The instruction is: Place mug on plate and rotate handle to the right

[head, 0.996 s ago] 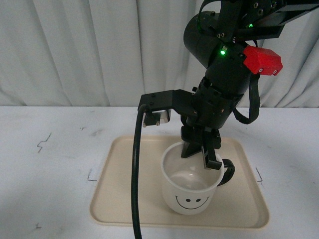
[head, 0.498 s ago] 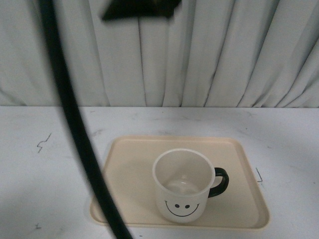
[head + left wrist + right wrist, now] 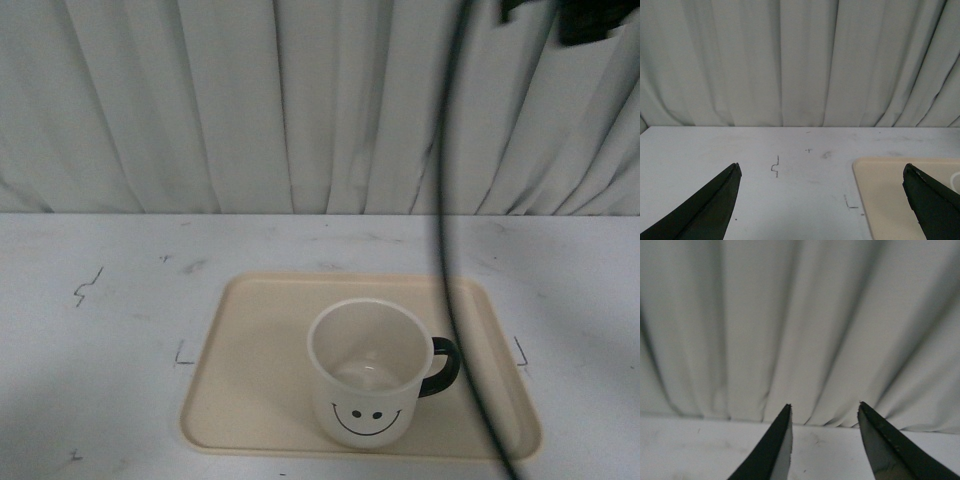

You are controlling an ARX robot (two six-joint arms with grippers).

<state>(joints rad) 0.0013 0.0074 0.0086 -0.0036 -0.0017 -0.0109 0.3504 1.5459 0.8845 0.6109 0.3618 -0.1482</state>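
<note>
Mug [image 3: 367, 373] stands upright on the plate [image 3: 250, 400], a little toward the plate's right and near edge, its smiley facing the front camera and its handle [image 3: 443, 366] sticking out to the right; nothing touches it. Judged from that, both parts of the task look done, and at most a small trim of the handle angle might be left. Left gripper [image 3: 822, 200] hangs spread wide and empty out of the front camera's view, facing the curtain, with the plate off to its right. Right gripper [image 3: 824, 440] is parted too, holding nothing, aimed at the curtain [image 3: 250, 100] well above the plate. A black cable [image 3: 447, 250] dangles across the front view in front of the plate's right side
</note>
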